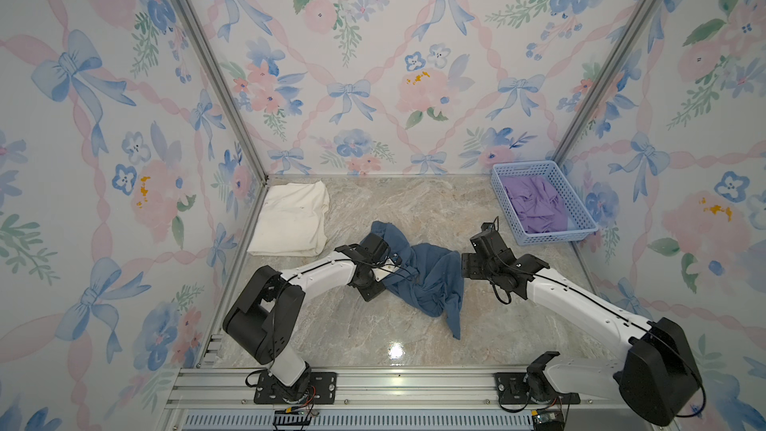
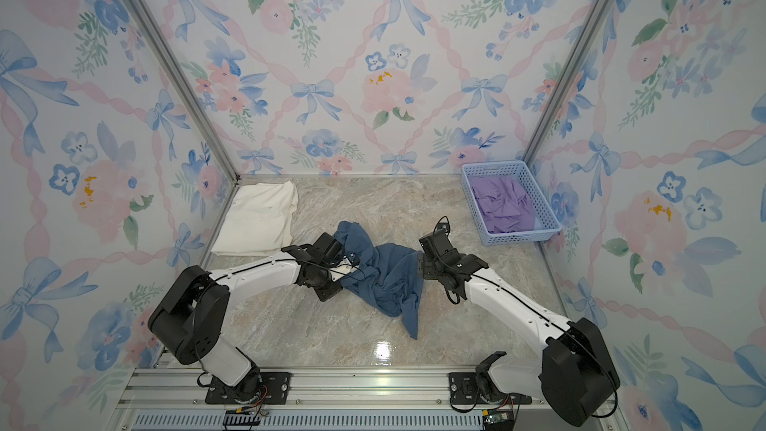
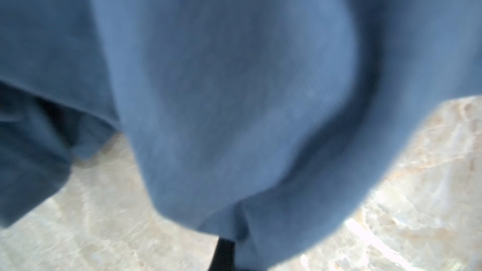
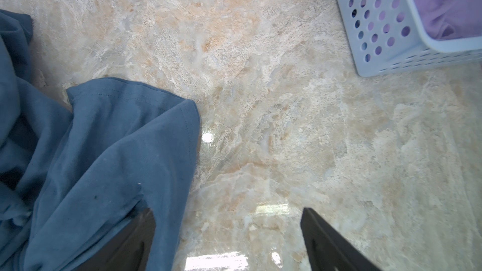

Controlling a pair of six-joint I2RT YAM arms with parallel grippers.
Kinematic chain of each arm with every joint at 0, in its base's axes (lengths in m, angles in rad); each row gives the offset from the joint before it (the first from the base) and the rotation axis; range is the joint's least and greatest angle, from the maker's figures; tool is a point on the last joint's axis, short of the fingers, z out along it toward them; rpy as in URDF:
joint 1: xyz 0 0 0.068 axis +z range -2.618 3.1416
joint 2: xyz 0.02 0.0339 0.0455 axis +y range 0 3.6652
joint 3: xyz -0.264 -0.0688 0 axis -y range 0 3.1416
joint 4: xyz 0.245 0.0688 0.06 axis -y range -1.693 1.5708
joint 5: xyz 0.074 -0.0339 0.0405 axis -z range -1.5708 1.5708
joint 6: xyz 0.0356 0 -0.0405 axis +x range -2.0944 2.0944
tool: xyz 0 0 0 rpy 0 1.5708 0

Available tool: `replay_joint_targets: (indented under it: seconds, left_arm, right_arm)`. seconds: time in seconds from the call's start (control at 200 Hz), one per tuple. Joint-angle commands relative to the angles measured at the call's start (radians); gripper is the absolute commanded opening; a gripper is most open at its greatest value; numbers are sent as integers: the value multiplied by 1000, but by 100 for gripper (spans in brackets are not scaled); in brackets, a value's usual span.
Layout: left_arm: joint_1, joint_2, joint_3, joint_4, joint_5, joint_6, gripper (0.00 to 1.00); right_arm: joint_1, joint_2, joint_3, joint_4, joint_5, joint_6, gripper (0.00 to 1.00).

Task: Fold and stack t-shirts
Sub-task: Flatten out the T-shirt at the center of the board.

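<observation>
A slate-blue t-shirt (image 1: 431,284) (image 2: 389,284) lies crumpled at mid-table in both top views. My left gripper (image 1: 396,264) (image 3: 234,251) reaches into its left side and is shut on a fold of it. In the left wrist view the blue cloth (image 3: 234,100) hangs from the jaws and fills most of the picture. My right gripper (image 1: 467,273) (image 4: 227,212) stands open at the shirt's right edge, low over the table. The hemmed edge (image 4: 167,178) lies on the table. A cream-white t-shirt (image 1: 290,217) (image 2: 259,215) lies folded at the back left.
A pale blue perforated basket (image 1: 580,205) (image 2: 539,196) (image 4: 378,35) holding purple cloth (image 1: 536,203) stands at the back right, close behind the right arm. Patterned walls enclose the marble table (image 1: 331,325) on three sides. An aluminium rail (image 1: 393,387) runs along the front.
</observation>
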Motion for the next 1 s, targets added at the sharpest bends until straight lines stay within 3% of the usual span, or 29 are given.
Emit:
replay_joint_targets:
  seconds: [0.0, 0.25, 0.365, 0.67, 0.87, 0.995]
  left_arm:
    - [35, -165, 125, 6, 2, 45, 0]
    - [166, -306, 268, 33, 33, -4, 0]
    - [197, -336, 248, 68, -15, -24, 0]
    - [236, -410, 156, 118, -93, -47, 0]
    - [257, -381, 164, 135, -219, -73, 0]
    - [308, -321, 196, 150, -396, -140, 0]
  right_arm:
    - [1, -26, -20, -24, -15, 4, 92]
    - [79, -39, -69, -23, -56, 45, 91]
    - [144, -13, -76, -12, -106, 67, 89]
    - [344, 22, -44, -117, -76, 153, 90]
    - [419, -5, -68, -232, -63, 293, 87]
    - [427, -19, -105, -228, -69, 318, 86]
